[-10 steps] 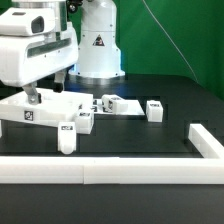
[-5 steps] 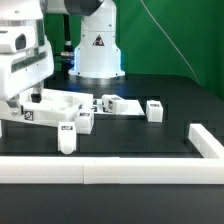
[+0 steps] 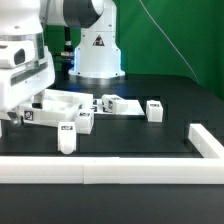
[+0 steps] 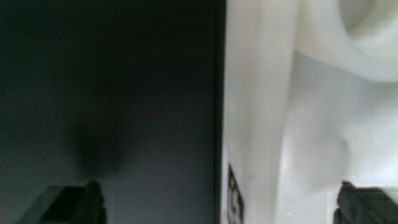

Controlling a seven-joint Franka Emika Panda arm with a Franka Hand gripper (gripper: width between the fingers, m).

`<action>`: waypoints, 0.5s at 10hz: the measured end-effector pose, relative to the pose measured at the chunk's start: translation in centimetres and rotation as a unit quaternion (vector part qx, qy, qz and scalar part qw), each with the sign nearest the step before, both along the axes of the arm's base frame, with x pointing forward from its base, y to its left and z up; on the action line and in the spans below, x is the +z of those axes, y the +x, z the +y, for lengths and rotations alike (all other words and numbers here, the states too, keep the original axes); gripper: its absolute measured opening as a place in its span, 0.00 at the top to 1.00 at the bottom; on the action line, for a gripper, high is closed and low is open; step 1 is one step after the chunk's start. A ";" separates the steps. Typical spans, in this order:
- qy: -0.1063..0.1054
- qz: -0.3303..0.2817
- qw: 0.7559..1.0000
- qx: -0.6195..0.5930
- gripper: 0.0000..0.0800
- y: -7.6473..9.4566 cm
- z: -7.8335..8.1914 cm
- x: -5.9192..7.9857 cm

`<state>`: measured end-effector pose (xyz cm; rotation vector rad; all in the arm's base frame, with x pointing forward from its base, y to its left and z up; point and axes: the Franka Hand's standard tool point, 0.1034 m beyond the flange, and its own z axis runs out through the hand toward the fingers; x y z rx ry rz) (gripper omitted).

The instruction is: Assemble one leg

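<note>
Over the smooth white moulded panel (image 4: 302, 110), two dark blocky fingers (image 4: 71, 205) wide apart, unclenched.

tray side: the gripper (image 4: 217, 205), spread wide, hangs right over the tray-like part (image 3: 58, 104) with the bulky arm above it, so no way in there
leg cluster: front leg (image 3: 67, 138), middle leg (image 3: 85, 122) and back leg (image 3: 112, 103) are bunched up, tight gaps only
open stretch: bare table (image 3: 185, 122) past the lone leg (image 3: 155, 110), widest opening
front edge: white rail (image 3: 120, 172) walls it all, turning back on the exterior view's right
back: robot base (image 3: 98, 50) blocks the centre
</note>
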<state>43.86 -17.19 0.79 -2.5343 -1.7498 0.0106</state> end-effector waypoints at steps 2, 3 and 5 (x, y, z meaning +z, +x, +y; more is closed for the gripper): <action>0.000 0.001 1.000 0.000 0.51 0.0 0.0 -0.1; 0.000 0.001 1.000 0.000 0.51 -0.1 0.0 -0.1; 0.001 0.001 1.000 0.000 0.91 -0.1 0.0 -0.1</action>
